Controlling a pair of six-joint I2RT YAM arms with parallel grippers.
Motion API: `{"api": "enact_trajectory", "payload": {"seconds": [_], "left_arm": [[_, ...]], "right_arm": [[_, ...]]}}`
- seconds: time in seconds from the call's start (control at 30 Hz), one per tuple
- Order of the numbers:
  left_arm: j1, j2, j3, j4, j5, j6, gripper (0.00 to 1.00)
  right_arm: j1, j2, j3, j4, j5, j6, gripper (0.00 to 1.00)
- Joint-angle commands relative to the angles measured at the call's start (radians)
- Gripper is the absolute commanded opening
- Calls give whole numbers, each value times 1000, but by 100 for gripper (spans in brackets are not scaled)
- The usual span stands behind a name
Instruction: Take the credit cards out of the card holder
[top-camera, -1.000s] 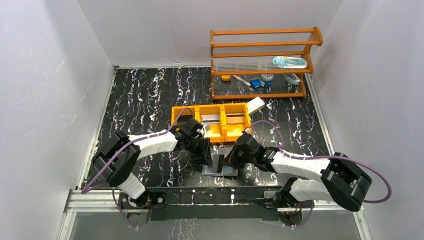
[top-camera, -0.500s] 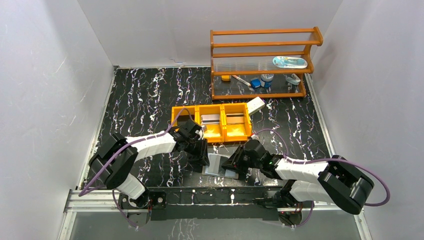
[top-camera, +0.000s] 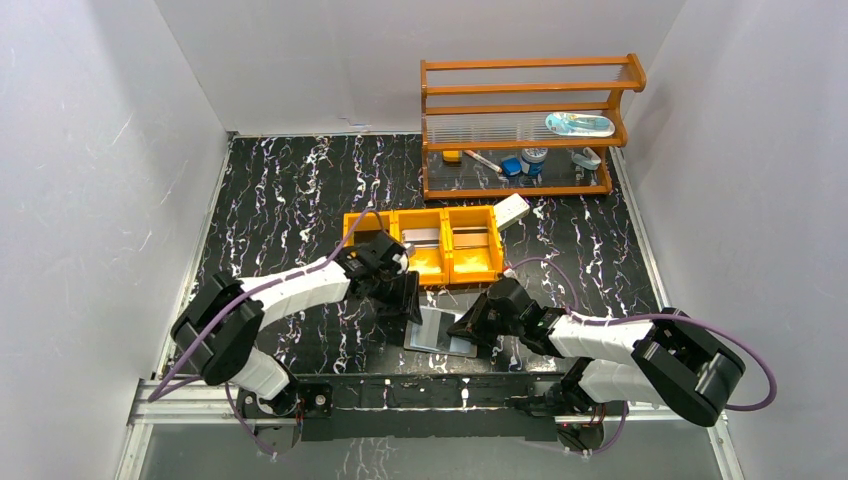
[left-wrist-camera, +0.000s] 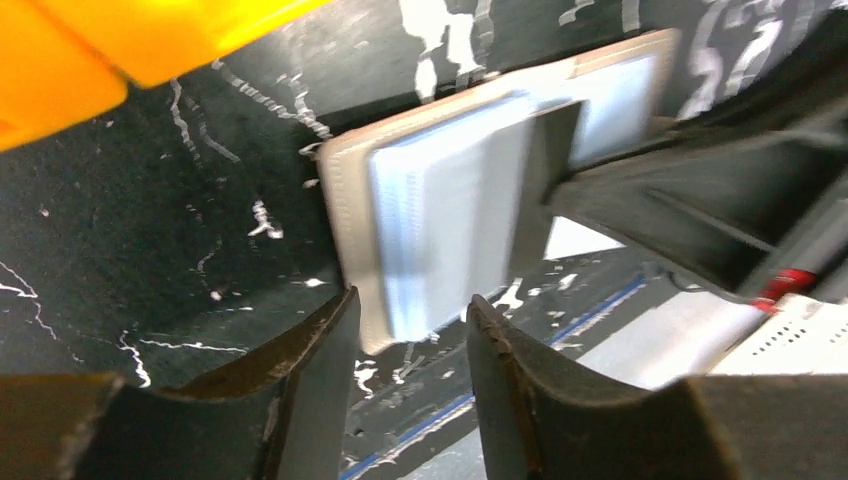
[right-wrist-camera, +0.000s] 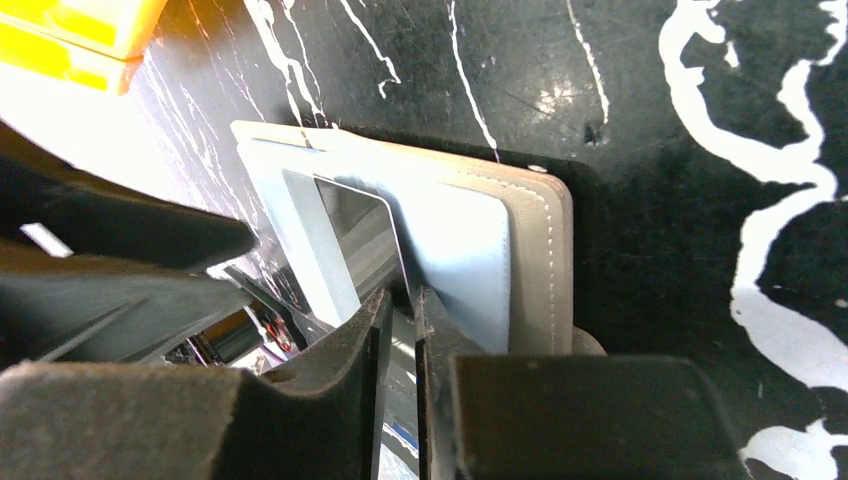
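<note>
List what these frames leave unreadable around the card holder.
- Grip on the card: right wrist view, the right gripper hides its lower edge.
- Cards left in the card holder: left wrist view is blurred; top view too small.
- Left compartment of the orange tray: top view, the left arm partly covers it.

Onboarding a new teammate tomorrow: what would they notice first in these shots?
The card holder lying open at the table's near edge, with both arms bent in over it. The right gripper noses at a dark credit card poking from a pocket, while the left gripper hovers open close by. Behind them sits the bright orange tray.
</note>
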Motion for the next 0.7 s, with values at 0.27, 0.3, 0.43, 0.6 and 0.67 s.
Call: {"api": "enact_trajectory", "payload": {"seconds": [0.27,0.3,0.43,0.6,0.67], "left_arm": [[-29,84,156,55,204,40,45],[-32,107,145,54,216,41,44],[-42,125,84,79,181,15,38],[-46,146,65,9,81,24,28],[-45,140,51,1,56,22,26]], "right_arm": [[-9,-2,2,-75,34,-21,18],[-8,-5,-1,-72,33,-19,18],[-13,-11,-3,-42,16,-23,18],[-18,-23,2,-39,9,-24,23],[-19,-28,0,-28,7,-24,29]]}}
